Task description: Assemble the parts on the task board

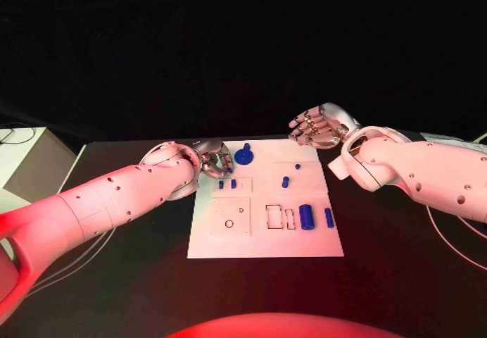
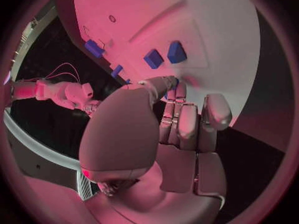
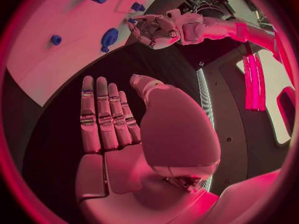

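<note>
The white task board (image 1: 266,236) lies mid-table. My left hand (image 1: 211,159) hovers at its far left corner with fingers curled; a sliver of a small blue part (image 2: 176,79) sits pinched at the thumb tip, also seen as a small blue part (image 3: 129,21). A blue knob-shaped part (image 1: 243,155) stands just beside that hand. Two blue pegs (image 1: 227,184) stand below it. A blue cylinder (image 1: 307,216) and a blue bar (image 1: 329,217) lie on the board's right side. My right hand (image 1: 317,127) is raised beyond the far right corner, fingers apart and empty.
Small blue pieces (image 1: 286,182) sit in the board's upper right square. Outlined slots (image 1: 275,216) and a ring mark (image 1: 229,224) show on the board's near half. A white box (image 1: 25,165) stands off the table's left edge.
</note>
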